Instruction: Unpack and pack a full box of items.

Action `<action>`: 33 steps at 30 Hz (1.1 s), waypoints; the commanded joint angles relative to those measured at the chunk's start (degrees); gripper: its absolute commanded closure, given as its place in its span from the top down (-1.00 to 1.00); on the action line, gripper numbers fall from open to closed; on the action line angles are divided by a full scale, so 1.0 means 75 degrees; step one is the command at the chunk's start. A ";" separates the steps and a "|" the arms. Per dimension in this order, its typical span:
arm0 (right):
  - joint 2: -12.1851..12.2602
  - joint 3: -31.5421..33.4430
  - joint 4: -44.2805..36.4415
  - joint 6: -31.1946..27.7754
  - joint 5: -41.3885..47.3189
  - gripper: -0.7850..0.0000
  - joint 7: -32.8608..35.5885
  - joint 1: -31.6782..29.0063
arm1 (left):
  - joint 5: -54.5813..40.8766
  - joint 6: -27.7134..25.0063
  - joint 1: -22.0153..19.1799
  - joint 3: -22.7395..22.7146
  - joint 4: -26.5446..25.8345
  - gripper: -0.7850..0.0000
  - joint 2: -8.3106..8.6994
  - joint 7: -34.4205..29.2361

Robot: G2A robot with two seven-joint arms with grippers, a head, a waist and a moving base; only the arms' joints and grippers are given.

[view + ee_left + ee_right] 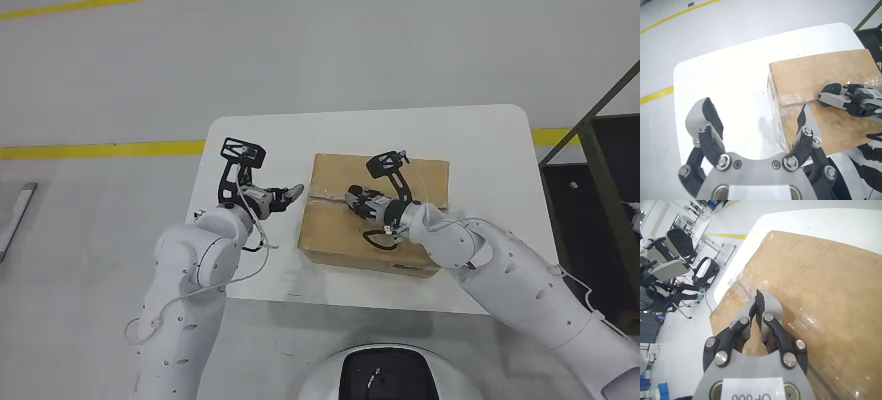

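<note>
While the closed box (340, 240) is lying mid-frame on the table (260, 140), its taped seam (325, 198) is running left to right; the right gripper (352, 197), fingers clenched on nothing, is touching it, the left gripper (292, 190) hovering spread-fingered beside its left end.

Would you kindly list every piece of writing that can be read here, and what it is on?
White tag on the right gripper: partly cut off, not readable.
Printed label on the side of the box: too small.
Handwriting on its top: illegible scrawl.
</note>
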 commanded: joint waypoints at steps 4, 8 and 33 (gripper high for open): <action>0.0119 0.0447 -0.0262 0.0017 -0.0212 -1.00 0.0316 -0.0297 | -0.0002 -0.0001 -0.0031 0.0067 0.0072 1.00 -0.0005 0.0051; 0.0236 0.0875 -0.0569 0.0001 -0.0378 -1.00 0.0607 -0.0590 | -0.0022 -0.0041 -0.0053 0.0116 0.0119 1.00 -0.0008 0.0086; 0.0752 0.3007 -0.1861 -0.0592 -0.1114 -1.00 0.1789 -0.2207 | -0.0071 -0.0035 -0.0221 0.0311 0.0305 1.00 -0.0031 0.0275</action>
